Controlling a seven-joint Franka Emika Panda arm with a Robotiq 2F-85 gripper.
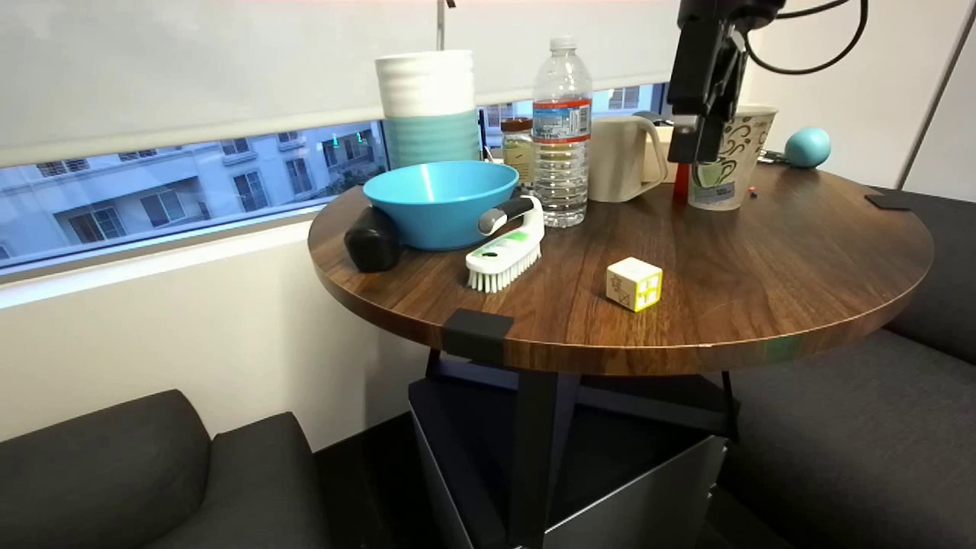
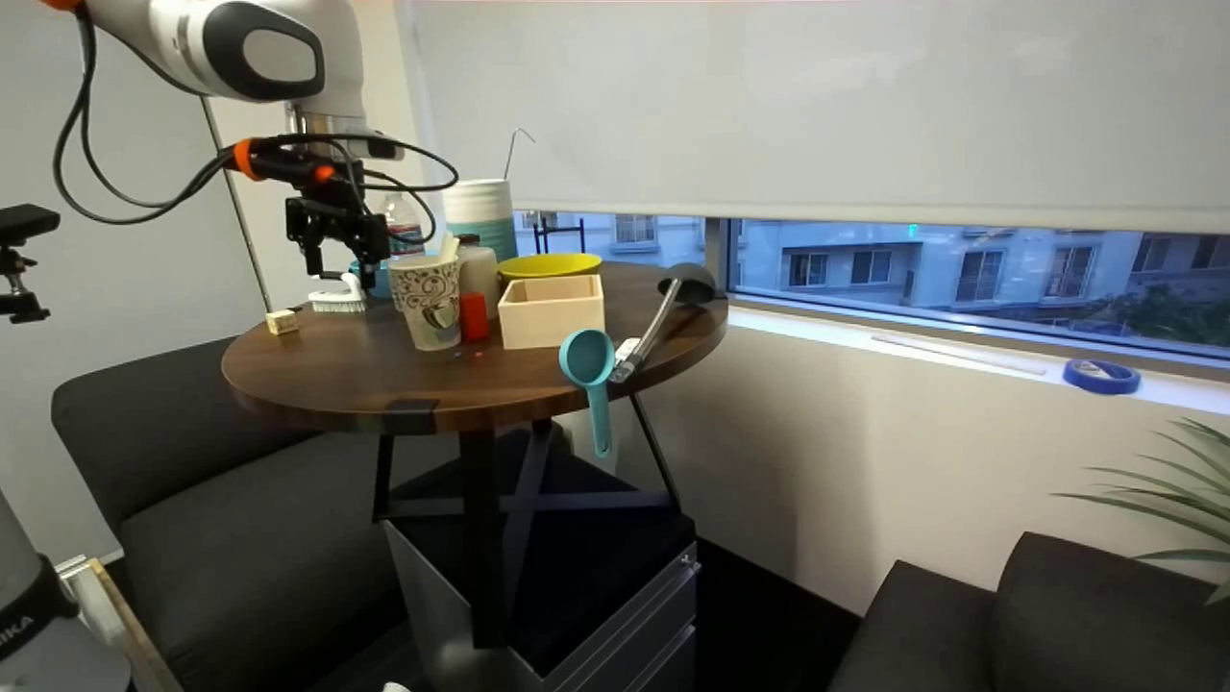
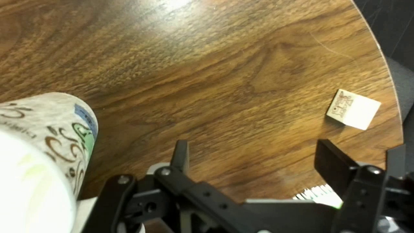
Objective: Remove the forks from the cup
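Observation:
The tall speckled cup [image 1: 750, 145] stands upright on the table, partly hidden by my gripper [image 1: 690, 145] in this exterior view. The cup also shows in an exterior view [image 2: 430, 306] and at the left edge of the wrist view [image 3: 61, 136]. The pale forks [image 2: 449, 247] stick up a little above its rim. In the wrist view the cup's inside is washed out and the forks cannot be made out clearly. My gripper, seen also in an exterior view [image 2: 340, 271] and in the wrist view [image 3: 252, 153], is open and empty, beside the cup near rim height.
A white brush [image 1: 507, 252], a small cube [image 1: 634, 284], a blue bowl [image 1: 442, 206], a water bottle [image 1: 563, 137] and a beige mug [image 1: 616, 160] stand on the round table [image 1: 801, 282]. A red object [image 2: 473, 317] and a wooden box [image 2: 553, 322] are close beside the cup.

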